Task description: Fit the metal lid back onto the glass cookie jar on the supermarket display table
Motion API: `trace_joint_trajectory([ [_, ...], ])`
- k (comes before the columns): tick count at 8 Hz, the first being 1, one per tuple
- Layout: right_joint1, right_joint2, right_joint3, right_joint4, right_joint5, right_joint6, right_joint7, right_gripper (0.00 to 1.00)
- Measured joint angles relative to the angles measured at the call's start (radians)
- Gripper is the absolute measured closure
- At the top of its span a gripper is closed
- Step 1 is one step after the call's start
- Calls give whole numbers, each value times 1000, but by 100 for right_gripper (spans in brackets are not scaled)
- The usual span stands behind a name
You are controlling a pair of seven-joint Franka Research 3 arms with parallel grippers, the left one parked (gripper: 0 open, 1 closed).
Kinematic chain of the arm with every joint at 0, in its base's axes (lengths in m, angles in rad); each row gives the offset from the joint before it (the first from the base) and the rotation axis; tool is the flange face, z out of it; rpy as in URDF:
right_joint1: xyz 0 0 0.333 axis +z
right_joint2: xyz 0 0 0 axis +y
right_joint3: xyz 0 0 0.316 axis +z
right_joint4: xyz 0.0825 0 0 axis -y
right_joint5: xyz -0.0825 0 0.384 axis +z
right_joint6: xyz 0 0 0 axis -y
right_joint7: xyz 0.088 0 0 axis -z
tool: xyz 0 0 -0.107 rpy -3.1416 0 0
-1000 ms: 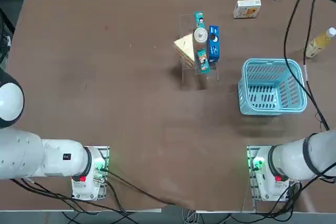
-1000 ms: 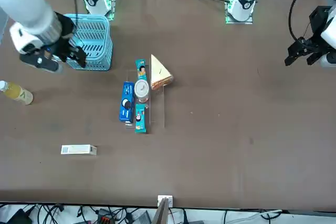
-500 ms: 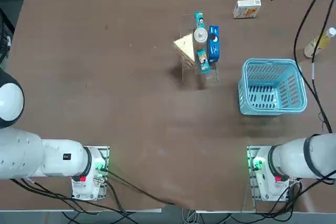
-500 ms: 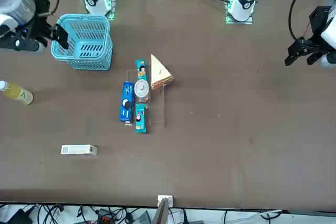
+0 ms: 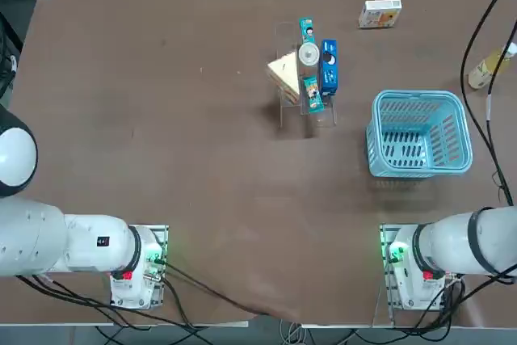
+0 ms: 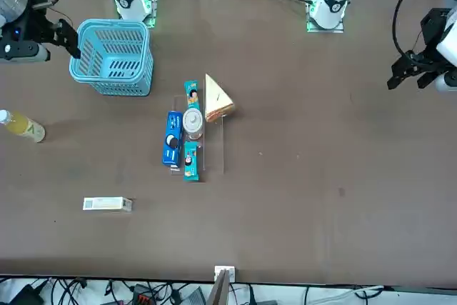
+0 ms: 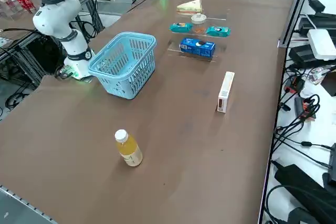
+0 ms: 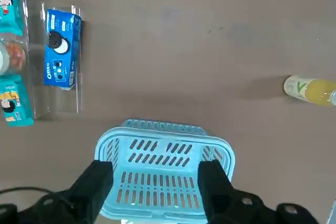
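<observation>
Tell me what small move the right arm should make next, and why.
Probably swing the right gripper toward the metal lid, seemingly resting on the glass cookie jar: the gripper hangs open and empty above the blue basket, well away from both.

Matt brown supermarket display table; slatted glossy blue plastic basket.

The right gripper is clipped by the wrist picture's bottom edge, fingers spread. The glass cookie jar runs off the side; whether its metal lid is seated is too small to tell.
</observation>
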Motion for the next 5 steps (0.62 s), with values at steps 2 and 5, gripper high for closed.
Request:
trace_joint_trajectory([
  [2,0,-2,0,3,11,-39,0,0],
  [5,0,-17,-1,6,29,-46,-1,0],
])
